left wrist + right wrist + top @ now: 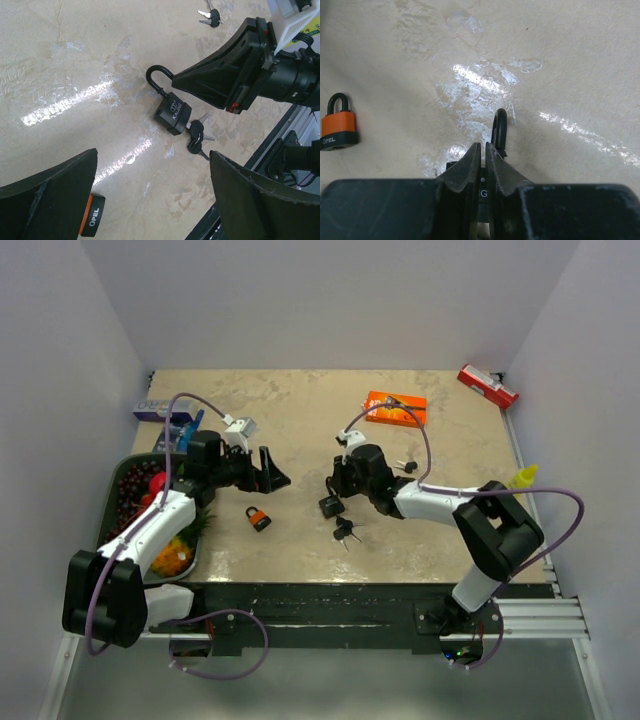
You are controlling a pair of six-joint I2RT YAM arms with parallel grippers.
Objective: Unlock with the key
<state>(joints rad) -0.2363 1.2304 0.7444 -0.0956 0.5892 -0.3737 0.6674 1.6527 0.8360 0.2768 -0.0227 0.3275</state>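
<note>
At the bottom edge of the overhead view, the two arm bases sit on the near rim of the tabletop point(300, 440). Just beyond them, in the lower centre, lies a key bunch point(345, 531). It lies against the lower end of the black padlock point(172, 116), which rests flat just up and left of it. Whether a key is in the keyhole cannot be told.

The right end effector point(483, 146) is directly over this padlock. Its fingers are pressed almost together, leaving only a thin slit with nothing visible in it. In the right wrist view the padlock's shackle point(499, 131) rises just beyond the fingertips and slightly to the right, beside them rather than between them.

Left of centre, the orange padlock point(259, 518) lies flat and apart from the black one. In the left wrist view it shows at the bottom left, partly hidden under one finger. The left end effector point(273, 468) hovers just above it in the frame, fingers spread wide and holding nothing.

A dark tray point(128, 464) of fruit sits along the left edge, beside the left arm. Right of centre, a second pair of keys point(405, 466) lies beyond the right arm's wrist.

Farther back are an orange box point(395, 408) in the upper middle and a blue box point(165, 412) at the upper left. A red packet point(488, 386) lies in the upper right corner.
</note>
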